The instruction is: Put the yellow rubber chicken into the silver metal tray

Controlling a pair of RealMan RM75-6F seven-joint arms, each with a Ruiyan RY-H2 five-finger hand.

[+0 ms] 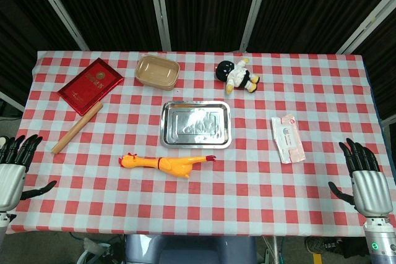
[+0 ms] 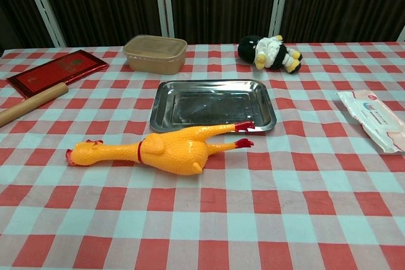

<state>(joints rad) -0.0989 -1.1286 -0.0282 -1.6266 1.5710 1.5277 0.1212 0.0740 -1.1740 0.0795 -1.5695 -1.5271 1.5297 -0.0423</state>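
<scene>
The yellow rubber chicken (image 1: 167, 163) (image 2: 161, 148) lies flat on the checked cloth, head to the left and red feet to the right. Its feet almost reach the near rim of the silver metal tray (image 1: 195, 143) (image 2: 212, 85), which sits just behind it with nothing inside. In the head view my left hand (image 1: 13, 170) hovers at the table's left edge with fingers spread and nothing in it. My right hand (image 1: 365, 178) is at the right edge, also spread and holding nothing. Both are far from the chicken. The chest view shows neither hand.
A wooden rolling pin (image 1: 77, 128) (image 2: 30, 105) and a red booklet (image 1: 90, 85) (image 2: 57, 71) lie at left. A tan container (image 1: 158, 71) (image 2: 155, 54) and a black-and-white plush toy (image 1: 237, 75) (image 2: 271, 52) sit behind the tray. A white packet (image 1: 288, 139) (image 2: 374, 119) lies at right.
</scene>
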